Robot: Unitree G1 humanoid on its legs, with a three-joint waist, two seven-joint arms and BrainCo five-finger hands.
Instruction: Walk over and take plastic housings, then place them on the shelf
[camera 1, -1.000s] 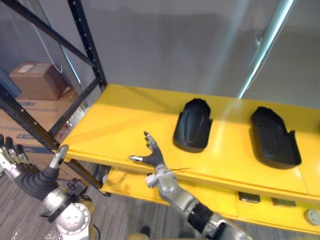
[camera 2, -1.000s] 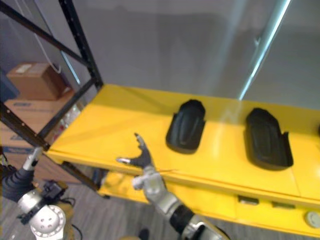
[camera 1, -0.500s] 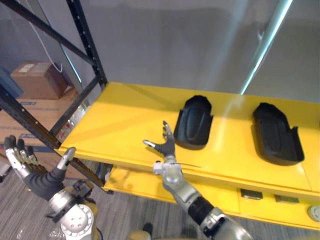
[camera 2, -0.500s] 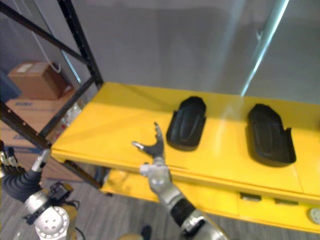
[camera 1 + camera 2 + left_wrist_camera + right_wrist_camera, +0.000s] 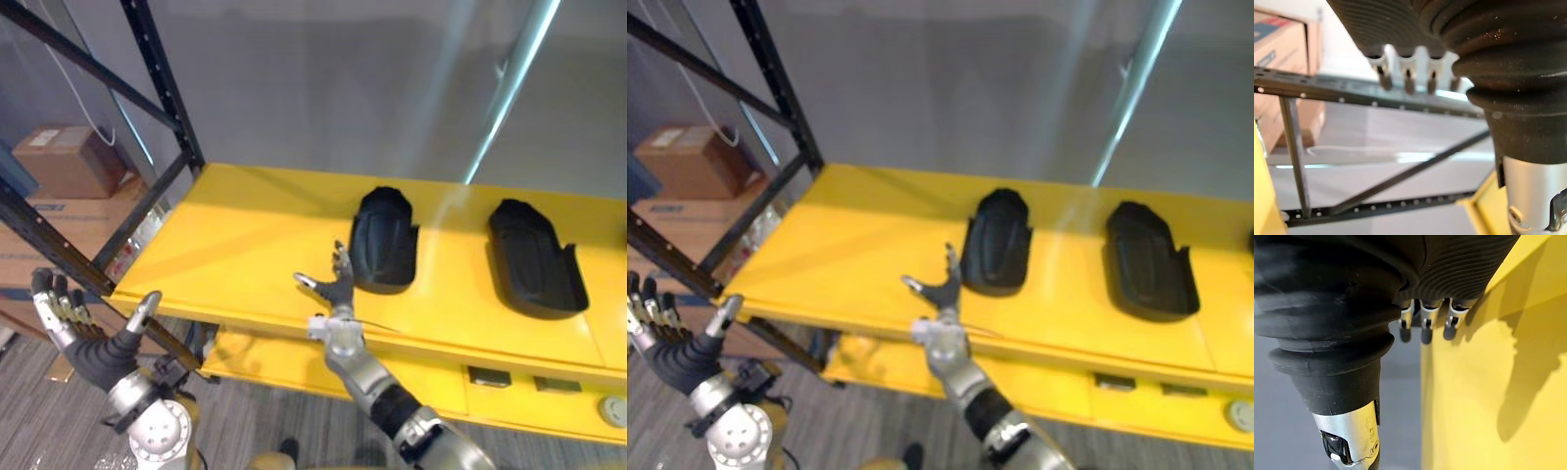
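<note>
yellow shelf bears two black plastic housings; right hand and left hand spread wide, empty.

The yellow shelf runs off the right edge, and a dark sliver on it there is cut too short to name. A round grey thing low at the right is too small to tell. The lower shelf lies mostly hidden under the top one. A cardboard carton (crossed by the black rack) is cut by the left edge. In the wrist views the left hand and right hand keep most of their fingers under the ribbed covers.
</note>
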